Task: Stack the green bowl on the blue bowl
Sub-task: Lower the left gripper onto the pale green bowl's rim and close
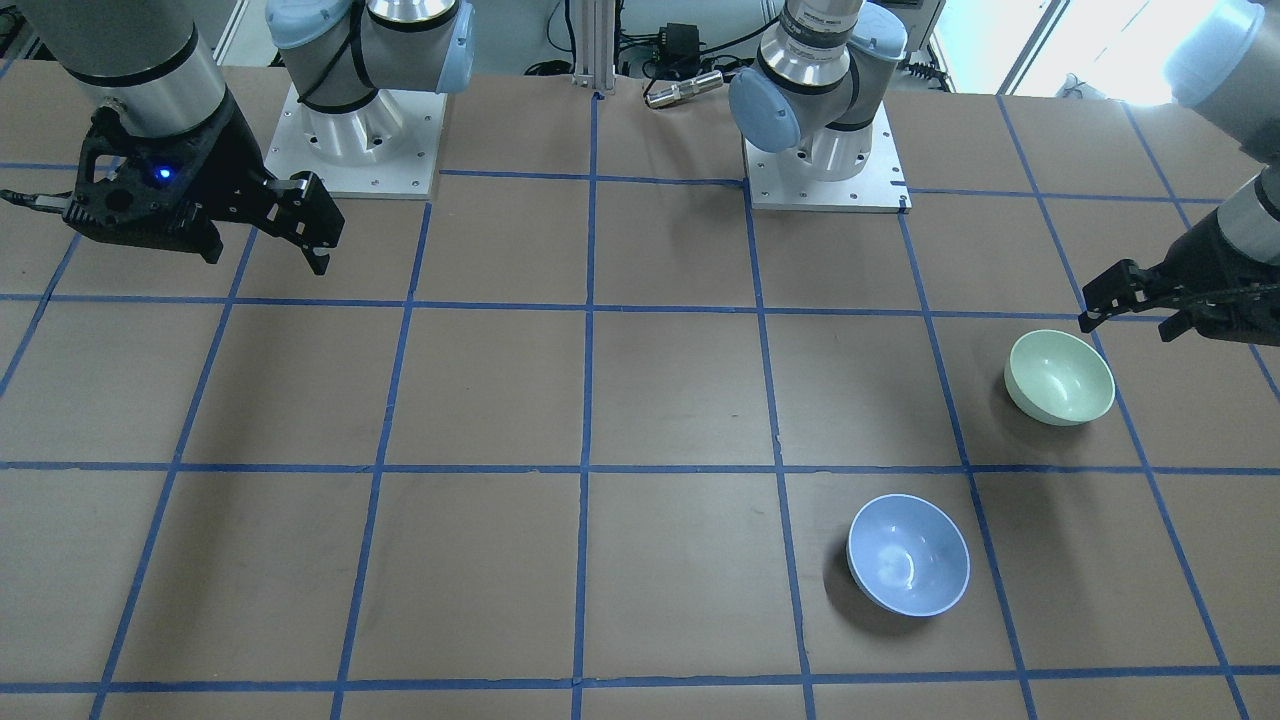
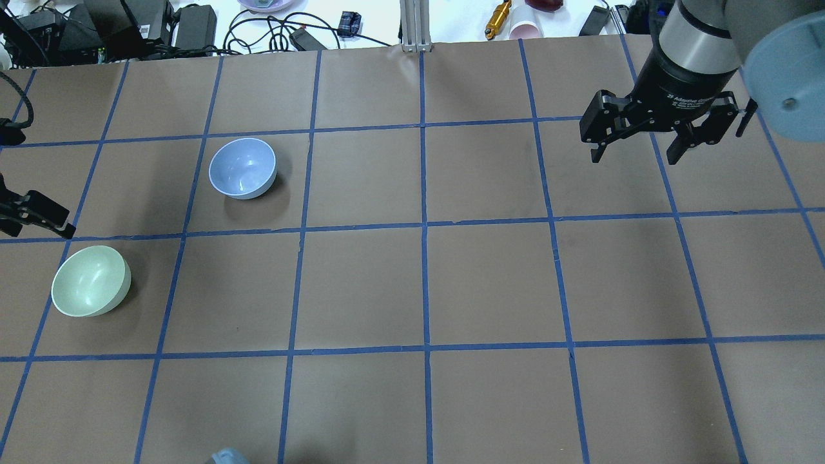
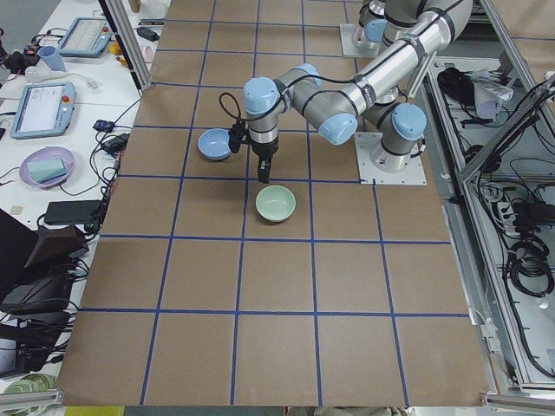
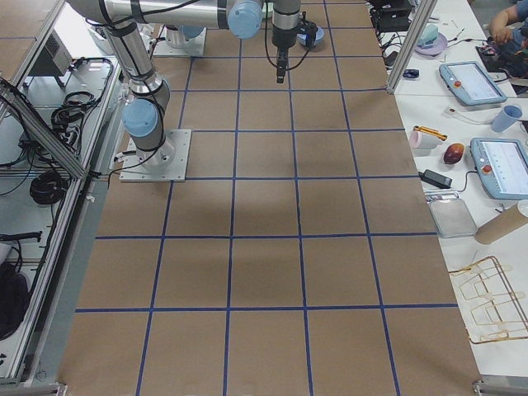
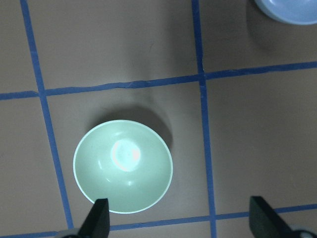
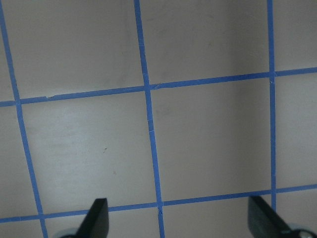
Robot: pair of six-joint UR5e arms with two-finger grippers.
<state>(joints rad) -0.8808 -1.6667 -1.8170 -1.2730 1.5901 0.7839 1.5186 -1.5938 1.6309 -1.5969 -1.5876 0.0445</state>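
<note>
The green bowl (image 1: 1060, 378) stands upright on the brown table, seen in the overhead view (image 2: 90, 281) at the far left. The blue bowl (image 1: 908, 555) stands upright one grid square away (image 2: 243, 167), apart from it. My left gripper (image 1: 1125, 318) is open and empty and hovers above the table just beside the green bowl. In the left wrist view the green bowl (image 5: 123, 166) lies below, left of centre, and one fingertip (image 5: 100, 210) is over its rim. My right gripper (image 2: 635, 154) is open and empty, high over the table's other side.
Blue tape lines (image 2: 423, 225) divide the table into squares. The two arm bases (image 1: 825, 165) stand on the robot's edge. Cables, power bricks and small items (image 2: 193, 22) lie beyond the far edge.
</note>
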